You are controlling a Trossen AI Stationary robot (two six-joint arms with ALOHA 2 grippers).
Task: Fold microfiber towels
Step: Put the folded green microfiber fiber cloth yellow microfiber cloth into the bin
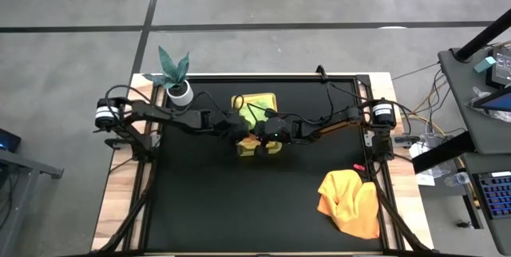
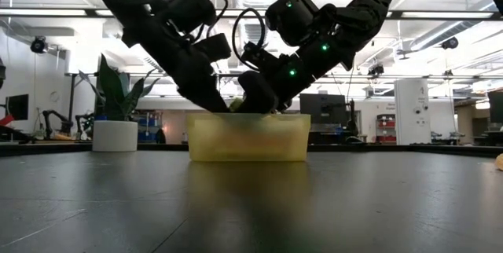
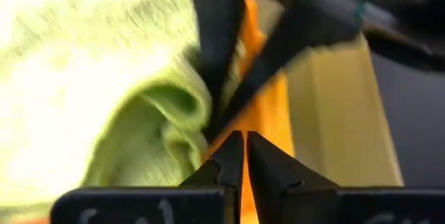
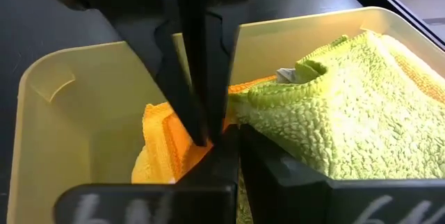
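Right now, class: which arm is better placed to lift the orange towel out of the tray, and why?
Hard to separate: both the left gripper and the right gripper sit shut at the orange towel inside the tray.

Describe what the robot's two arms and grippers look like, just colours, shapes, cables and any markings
Both arms are dark, almost black, jointed links with black cables looping along them. The left arm and right arm each have a silver-and-black cylindrical motor at the base. Small green lights glow on the right arm's wrist housing. The left gripper and right gripper have slim, tapering black fingers, with faint white lettering on their mounts.
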